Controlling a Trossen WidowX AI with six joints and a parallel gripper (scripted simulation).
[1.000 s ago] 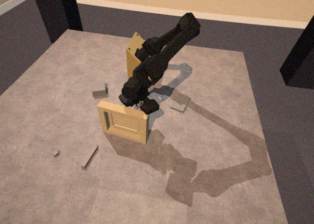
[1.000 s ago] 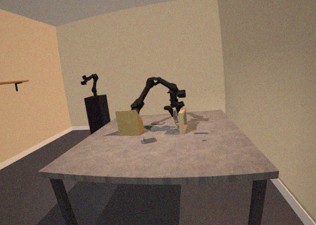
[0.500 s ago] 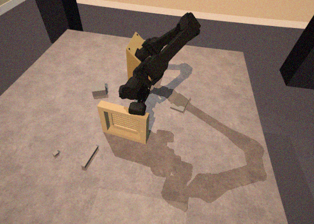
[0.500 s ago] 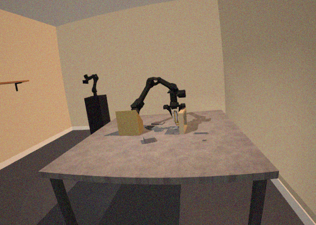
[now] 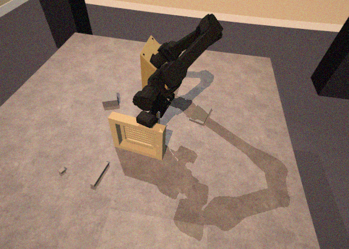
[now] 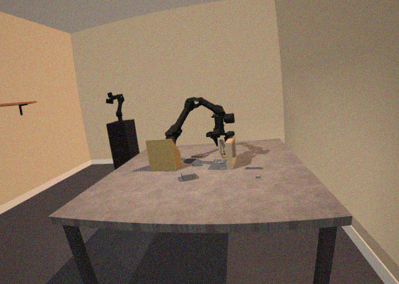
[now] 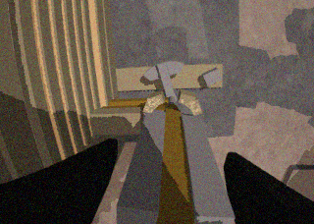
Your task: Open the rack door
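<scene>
Two-fingered black gripper (image 5: 158, 108) (image 6: 222, 141) (image 7: 172, 153): partly open, gripping nothing; fingers apart.
Grey-and-ochre upright handle (image 6: 221, 146) (image 7: 173, 185): between the fingers in the wrist view, beside the slatted panel.
Pale wooden slatted panel (image 5: 138, 150) (image 6: 229, 152) (image 7: 99, 52): upright on the table (image 5: 70, 128) (image 6: 193, 200).

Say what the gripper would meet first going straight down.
Probably the top edge of the door, beneath one side of the gripper; the handle appears between its fingers, though depth is unclear.
</scene>
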